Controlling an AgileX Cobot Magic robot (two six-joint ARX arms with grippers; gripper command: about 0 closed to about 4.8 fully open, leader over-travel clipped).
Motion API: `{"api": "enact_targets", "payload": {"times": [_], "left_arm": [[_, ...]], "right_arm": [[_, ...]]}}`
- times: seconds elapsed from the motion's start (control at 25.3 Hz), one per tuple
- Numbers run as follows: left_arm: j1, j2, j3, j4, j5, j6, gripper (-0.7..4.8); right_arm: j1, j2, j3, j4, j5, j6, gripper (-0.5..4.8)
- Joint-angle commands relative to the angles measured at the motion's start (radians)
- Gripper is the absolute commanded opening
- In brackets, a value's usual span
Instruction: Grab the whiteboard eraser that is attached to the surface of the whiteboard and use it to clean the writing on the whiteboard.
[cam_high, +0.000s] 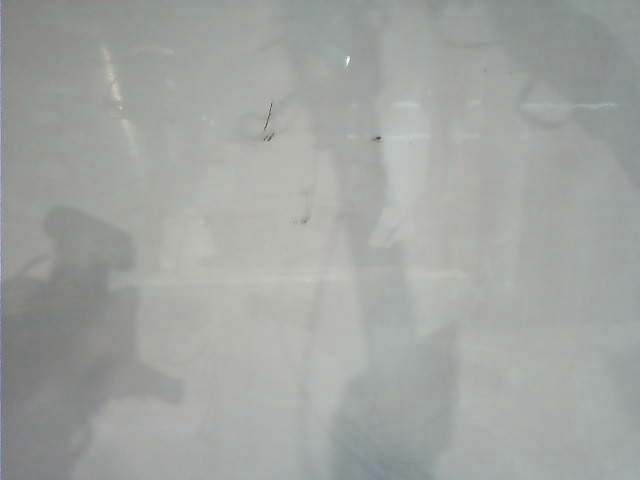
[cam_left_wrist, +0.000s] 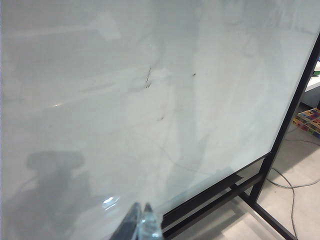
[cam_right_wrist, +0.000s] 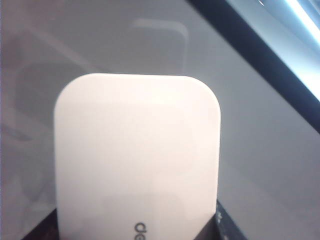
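The whiteboard (cam_high: 320, 300) fills the exterior view as a glossy grey-white surface with shadows, reflections and a few small dark marks on it; neither gripper shows there. No blue writing shows in any view. In the right wrist view the whiteboard eraser (cam_right_wrist: 137, 150), a white rounded block, fills the middle. My right gripper (cam_right_wrist: 137, 227) is shut on it, with black fingers (cam_right_wrist: 227, 227) at its two lower corners, in front of the board (cam_right_wrist: 265, 150). In the left wrist view my left gripper (cam_left_wrist: 140, 207) is shut and empty, its tips together close to the board (cam_left_wrist: 100, 100).
Small dark scuffs (cam_high: 268, 120) (cam_high: 377, 138) mark the upper middle of the board. The board's black frame and stand (cam_left_wrist: 295, 110) run down one side, with cables (cam_left_wrist: 290, 185) on the floor and coloured items (cam_left_wrist: 310, 120) beyond. A dark frame edge (cam_right_wrist: 240, 45) crosses the right wrist view.
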Motion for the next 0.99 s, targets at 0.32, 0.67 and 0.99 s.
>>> {"api": "enact_targets", "payload": {"times": [0.32, 0.67, 0.99], "left_arm": [[0.0, 0.002, 0.001, 0.012, 0.004, 0.0, -0.02], [0.0, 0.002, 0.001, 0.012, 0.004, 0.0, -0.02], [0.0, 0.002, 0.001, 0.012, 0.002, 0.0, -0.02]], "right_arm": [[-0.509, -0.362, -0.499, 0.292, -0.469, 0.228, 1.8], [-0.703, -0.409, -1.02, 0.848, -0.655, 0.438, 1.8], [-0.703, -0.254, -1.05, 1.046, -0.699, 0.542, 1.8]]}}
